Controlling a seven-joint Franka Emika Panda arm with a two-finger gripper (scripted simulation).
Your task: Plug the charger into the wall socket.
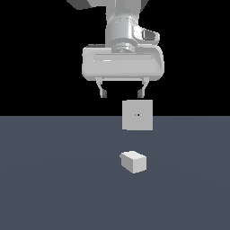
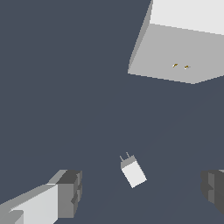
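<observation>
The charger (image 1: 133, 161) is a small off-white block lying on the dark grey floor, in front of the wall socket. In the wrist view the charger (image 2: 133, 171) shows two thin prongs at one end. The wall socket (image 1: 137, 115) is an upright pale square plate with two tiny holes at its centre; it also shows in the wrist view (image 2: 175, 54). My gripper (image 1: 122, 93) hangs high above the floor, open and empty, well above the charger. In the wrist view its fingers (image 2: 70, 192) stand wide apart on either side of the charger.
The dark grey floor (image 1: 54, 179) spreads flat around both things. Behind it the background is black.
</observation>
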